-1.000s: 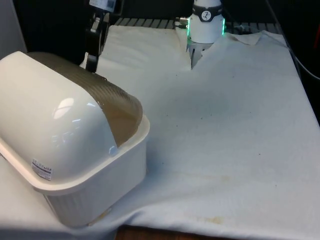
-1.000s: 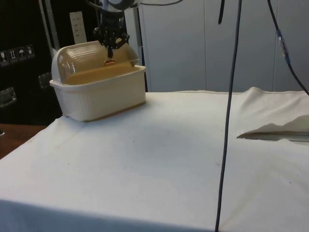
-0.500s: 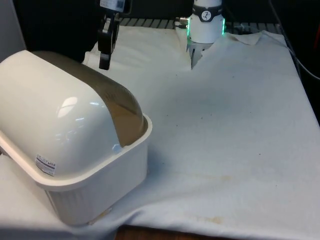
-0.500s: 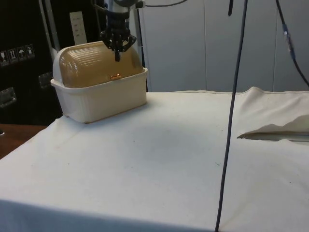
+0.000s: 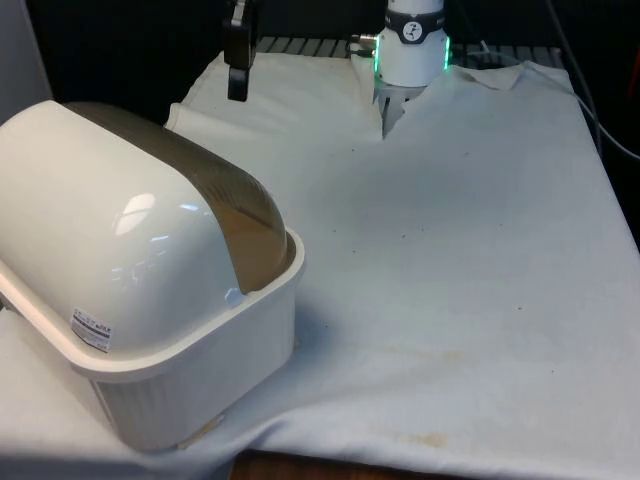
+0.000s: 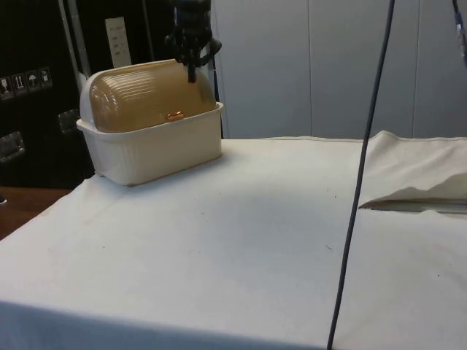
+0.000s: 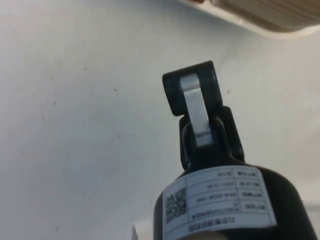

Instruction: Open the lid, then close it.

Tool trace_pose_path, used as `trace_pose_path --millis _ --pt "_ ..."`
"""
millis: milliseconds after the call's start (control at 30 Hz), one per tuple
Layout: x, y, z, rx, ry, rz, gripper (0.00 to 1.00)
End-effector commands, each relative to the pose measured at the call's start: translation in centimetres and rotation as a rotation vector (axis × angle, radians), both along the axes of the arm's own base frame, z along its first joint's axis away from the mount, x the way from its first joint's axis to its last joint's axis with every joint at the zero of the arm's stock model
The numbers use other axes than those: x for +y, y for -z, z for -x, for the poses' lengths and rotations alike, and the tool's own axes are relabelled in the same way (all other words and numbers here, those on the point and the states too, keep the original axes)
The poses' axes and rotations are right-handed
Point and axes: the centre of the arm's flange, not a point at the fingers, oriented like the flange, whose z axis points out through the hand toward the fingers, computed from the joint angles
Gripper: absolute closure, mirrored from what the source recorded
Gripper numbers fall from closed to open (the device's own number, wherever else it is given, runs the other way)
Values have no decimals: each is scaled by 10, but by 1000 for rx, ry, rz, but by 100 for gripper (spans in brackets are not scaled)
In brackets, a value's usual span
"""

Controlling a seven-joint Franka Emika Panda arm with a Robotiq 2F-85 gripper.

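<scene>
A cream bread box (image 5: 205, 375) stands at the front view's left with its back to that camera. Its ribbed, translucent brown roll lid (image 6: 149, 95) is down, and the small orange handle (image 6: 174, 115) rests at the front rim. My gripper (image 6: 191, 75) hangs in the air over the cloth, off the lid's front side, clear of it. From the front, the gripper (image 5: 237, 92) sits beyond the box. Seen from the wrist, the gripper (image 7: 192, 82) is shut with nothing held, and a corner of the box (image 7: 265, 15) lies ahead over white cloth.
The white cloth (image 5: 450, 260) covers the table to the front view's right of the box. A raised fold in the cloth (image 6: 416, 193) lies at the side view's right. A black cable (image 6: 361, 168) hangs across the side view. The robot's base (image 5: 412, 45) stands at the far end.
The lid went from partly open to fully down. My gripper let go of the handle, rose, and moved off towards the front view's right, away from the box.
</scene>
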Motion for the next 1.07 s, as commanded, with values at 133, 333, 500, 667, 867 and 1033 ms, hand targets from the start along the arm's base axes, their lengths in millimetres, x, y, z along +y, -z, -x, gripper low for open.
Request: trace_pose_path --millis 133,333,500,667,867,1033 --pt "5 -12 21 24 -1 -28 100" --pt "8 -17 33 45 -2 -52 100" --pt "10 -21 47 68 -1 -75 100" --pt "14 -22 59 97 -5 -99 100" --pt "14 -22 64 122 -11 -117 100" --pt "12 -21 63 126 -6 -107 100"
